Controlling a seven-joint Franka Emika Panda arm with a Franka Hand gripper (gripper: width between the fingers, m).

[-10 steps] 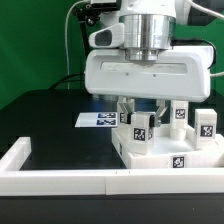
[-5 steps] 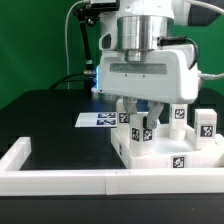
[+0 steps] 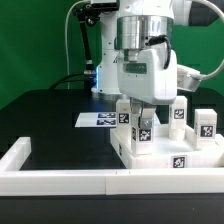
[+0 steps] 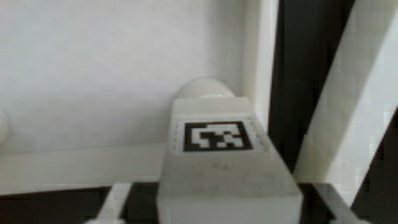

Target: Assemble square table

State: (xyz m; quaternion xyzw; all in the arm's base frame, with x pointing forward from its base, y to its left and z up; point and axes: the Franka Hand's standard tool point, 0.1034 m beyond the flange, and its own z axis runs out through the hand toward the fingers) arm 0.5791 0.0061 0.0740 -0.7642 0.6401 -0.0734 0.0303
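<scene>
Between the jaws (image 3: 142,124) we see a short white plastic block leg (image 3: 141,128) with a black-and-white square tag on its face; the fingers appear closed on its sides, and the wrist view shows the same leg (image 4: 217,150) filling the space just ahead of the camera, tag upward. Directly beneath the jaws lies the large white square plastic slab (image 3: 170,155) of the square table, and the leg stands upright on it or in its socket; we cannot tell whether its base is fully seated.

We judge the step in hand to be fastening this leg into the slab. The next move calls for letting go of the leg and gripping it afresh for another twist about the vertical axis, keeping the leg upright so it does not jam.

Beyond the jaws, three more white block legs stand on the slab: one just beside the jaws (image 3: 124,112), two further off (image 3: 179,112) (image 3: 205,124).

The arm hangs straight down over the slab, wrist vertical, its hand turned nearly square to the slab's edges.
</scene>
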